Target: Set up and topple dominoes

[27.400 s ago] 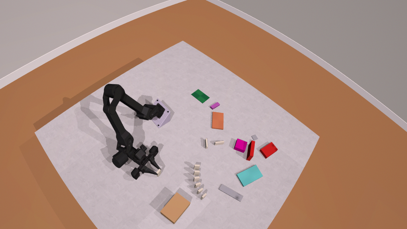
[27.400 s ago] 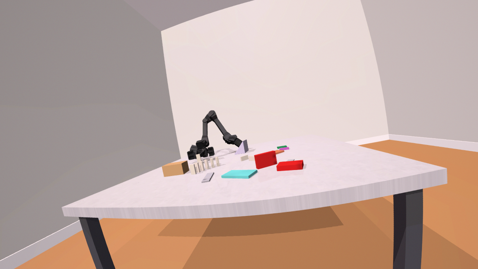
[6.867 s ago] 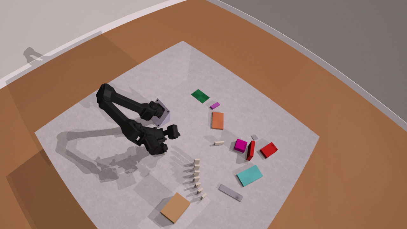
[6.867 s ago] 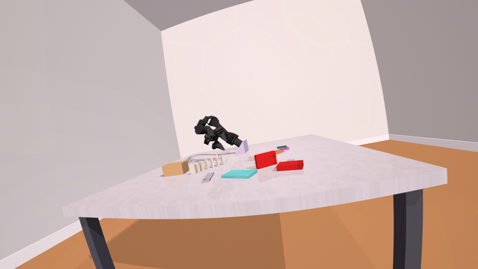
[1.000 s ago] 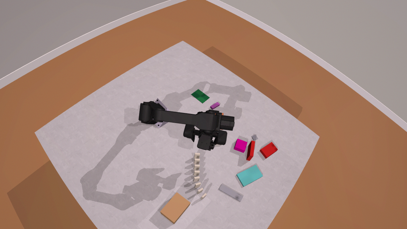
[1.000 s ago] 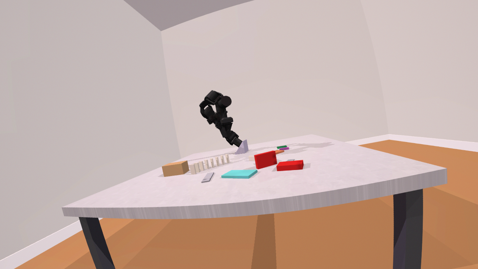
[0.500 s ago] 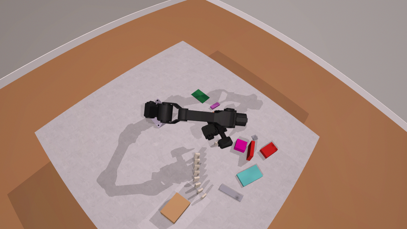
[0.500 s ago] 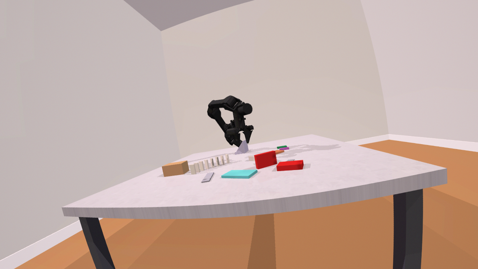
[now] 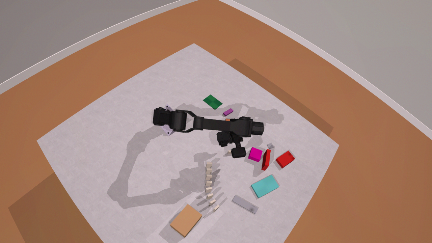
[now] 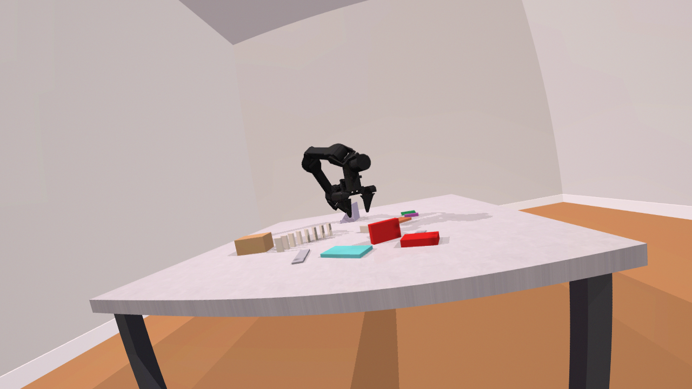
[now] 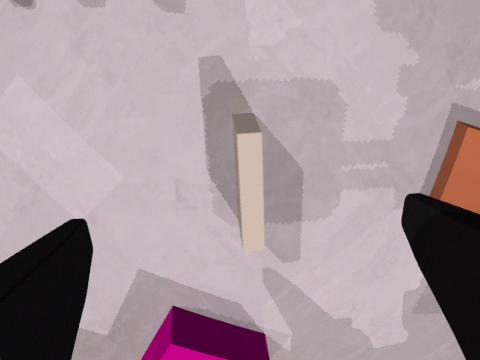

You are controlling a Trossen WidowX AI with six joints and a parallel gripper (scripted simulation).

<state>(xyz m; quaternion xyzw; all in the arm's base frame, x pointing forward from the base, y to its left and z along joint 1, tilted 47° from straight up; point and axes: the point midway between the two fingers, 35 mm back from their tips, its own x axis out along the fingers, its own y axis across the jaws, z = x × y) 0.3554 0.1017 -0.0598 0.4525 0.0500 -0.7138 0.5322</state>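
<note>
Several cream dominoes stand in a curved row. One end domino (image 9: 209, 164) (image 10: 330, 229) is nearest the arm's side, and the other end domino (image 9: 216, 208) (image 10: 279, 245) is by the tan box. A loose cream domino (image 9: 229, 152) (image 10: 364, 229) (image 11: 252, 190) lies on its long narrow side, apart from the row; the gripper partly covers it in the top view. My gripper (image 10: 358, 213) (image 11: 251, 223) is open and empty above the table, with the loose domino below and between its fingers in the wrist view. Its fingertips are hidden in the top view.
A magenta block (image 9: 255, 154) (image 11: 215, 351) and upright red panel (image 9: 266, 160) (image 10: 384, 231) stand near the loose domino. An orange block (image 9: 227, 119) (image 11: 462, 165) is partly under the arm. A tan box (image 9: 186, 220) (image 10: 253, 244), grey bar (image 9: 244, 204) and teal slab (image 9: 265, 186) lie around the row.
</note>
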